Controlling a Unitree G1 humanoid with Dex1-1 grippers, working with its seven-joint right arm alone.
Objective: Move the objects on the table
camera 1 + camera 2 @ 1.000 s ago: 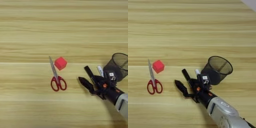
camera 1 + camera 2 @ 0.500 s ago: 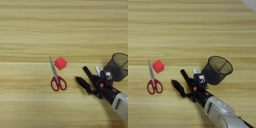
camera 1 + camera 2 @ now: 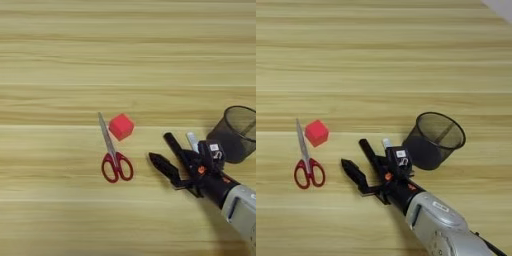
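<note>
Hovering over the bench (image 3: 60, 45), claw (image 3: 358, 161) spread wide, holding nothing. Scissors (image 3: 112, 155) and red cube (image 3: 121, 126) lie to its left, mesh cup (image 3: 434, 140) to its right.

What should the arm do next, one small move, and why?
Probably keep sliding the tool left toward the scissors. Its two black fingers are spread and empty, pointing that way, with bare table between them and the scissors.
</note>
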